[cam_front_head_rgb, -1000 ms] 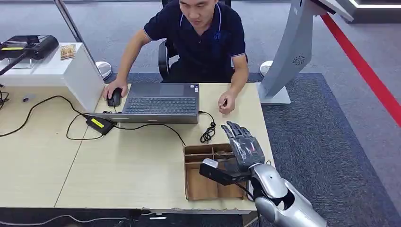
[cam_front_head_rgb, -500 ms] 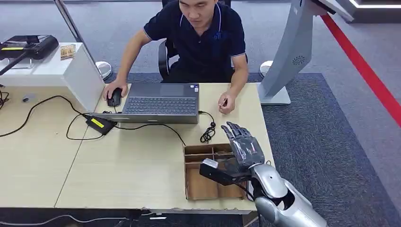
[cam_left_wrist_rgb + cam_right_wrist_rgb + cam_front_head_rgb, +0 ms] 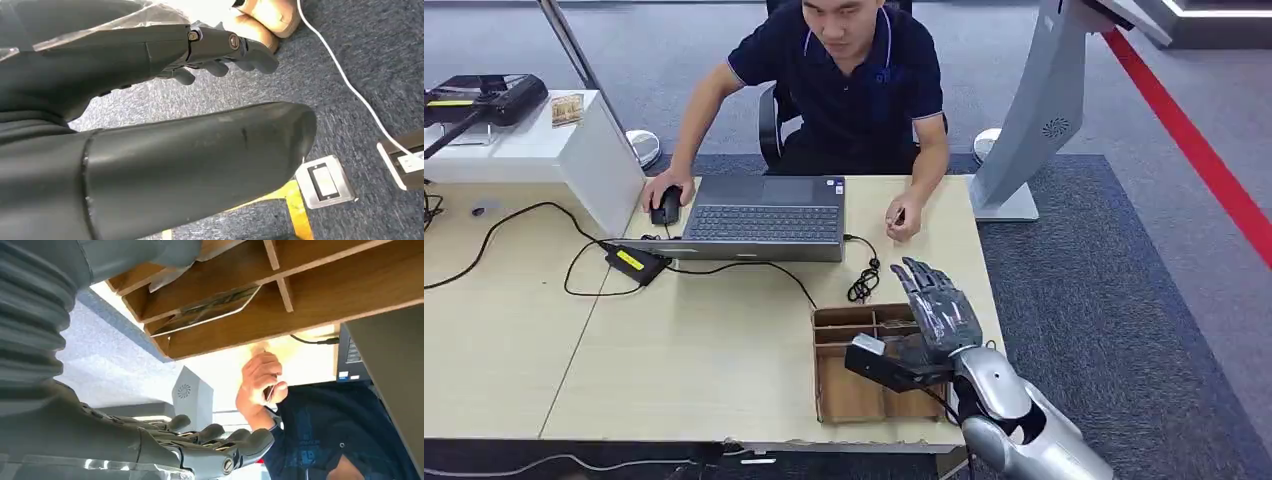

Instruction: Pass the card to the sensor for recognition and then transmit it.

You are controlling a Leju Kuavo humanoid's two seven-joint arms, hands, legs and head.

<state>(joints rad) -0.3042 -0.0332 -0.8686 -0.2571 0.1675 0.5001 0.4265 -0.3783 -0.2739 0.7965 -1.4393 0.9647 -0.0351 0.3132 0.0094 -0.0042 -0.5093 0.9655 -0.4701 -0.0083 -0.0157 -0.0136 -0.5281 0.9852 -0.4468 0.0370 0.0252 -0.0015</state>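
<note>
Right hand [image 3: 939, 310] hovers over the far right part of the wooden divided tray [image 3: 839, 390] at the near right of the table [image 3: 674, 350], fingers extended and apart, holding nothing. The card [image 3: 207, 310] lies flat in one tray compartment, seen in the right wrist view; the hand is not touching it. Left hand [image 3: 220, 47] hangs above grey carpet, fingers extended, nothing visible in it. A seated person [image 3: 854, 70] at the far side works a laptop [image 3: 764, 215], one hand on a mouse [image 3: 665, 206].
</note>
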